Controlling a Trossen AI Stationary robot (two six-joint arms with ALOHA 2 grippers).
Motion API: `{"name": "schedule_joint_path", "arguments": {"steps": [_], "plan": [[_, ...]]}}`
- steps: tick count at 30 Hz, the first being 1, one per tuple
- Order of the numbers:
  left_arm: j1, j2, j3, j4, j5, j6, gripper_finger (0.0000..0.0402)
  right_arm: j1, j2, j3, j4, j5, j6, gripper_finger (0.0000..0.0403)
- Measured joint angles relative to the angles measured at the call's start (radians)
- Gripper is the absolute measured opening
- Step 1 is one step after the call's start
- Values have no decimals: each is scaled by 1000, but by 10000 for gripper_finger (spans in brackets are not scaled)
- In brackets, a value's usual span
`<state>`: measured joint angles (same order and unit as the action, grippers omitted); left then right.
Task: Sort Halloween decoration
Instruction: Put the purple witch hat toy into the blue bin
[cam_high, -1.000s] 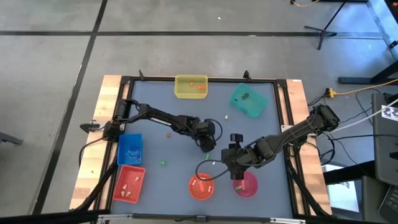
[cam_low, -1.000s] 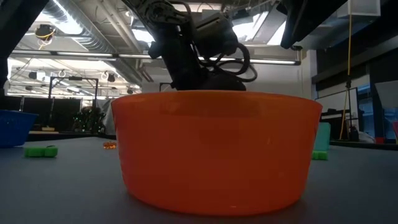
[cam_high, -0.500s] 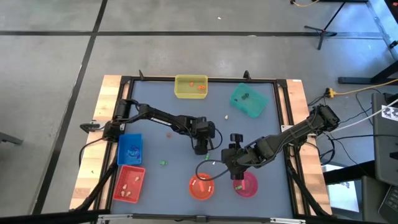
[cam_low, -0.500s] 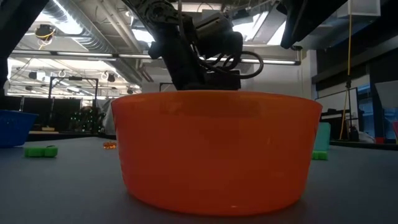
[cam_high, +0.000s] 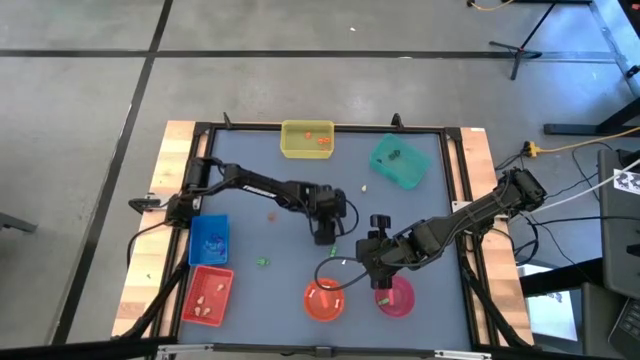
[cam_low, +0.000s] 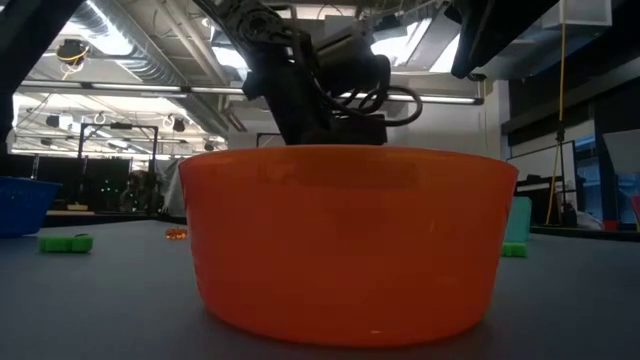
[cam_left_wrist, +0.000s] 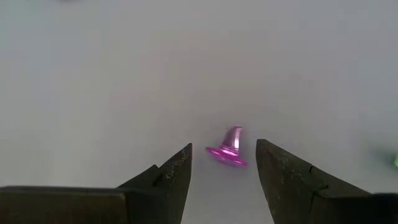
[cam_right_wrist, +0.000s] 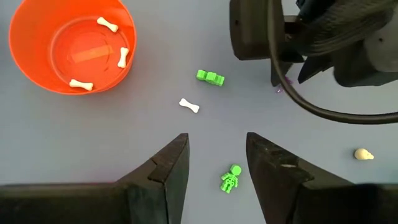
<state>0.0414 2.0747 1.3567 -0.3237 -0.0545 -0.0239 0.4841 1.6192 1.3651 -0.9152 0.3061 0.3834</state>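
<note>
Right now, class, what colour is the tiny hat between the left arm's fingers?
The hat is shiny pink-purple, seen best in the left wrist view.

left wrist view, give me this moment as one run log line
left gripper: open, around pink witch hat on table | right gripper: open, above green skeleton | orange bowl: three bones

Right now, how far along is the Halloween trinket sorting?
Partly done: three white bones lie in the orange plastic bowl. In hand: the left gripper, open, hovers over a tiny pink witch hat. Left: a loose white bone, a small green skeleton and a beige skull.
</note>
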Motion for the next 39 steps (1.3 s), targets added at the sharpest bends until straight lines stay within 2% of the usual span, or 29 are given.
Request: {"name": "schedule_joint_path", "arguments": {"steps": [12, 28, 39], "plan": [[14, 40, 4, 8, 65, -29, 163, 0, 0, 0, 0, 0, 0, 159], [10, 40, 2, 4, 58, -54, 162, 0, 0, 0, -1, 0, 0, 159], [8, 41, 2, 3, 49, -57, 123, 0, 0, 0, -1, 0, 0, 159]]}}
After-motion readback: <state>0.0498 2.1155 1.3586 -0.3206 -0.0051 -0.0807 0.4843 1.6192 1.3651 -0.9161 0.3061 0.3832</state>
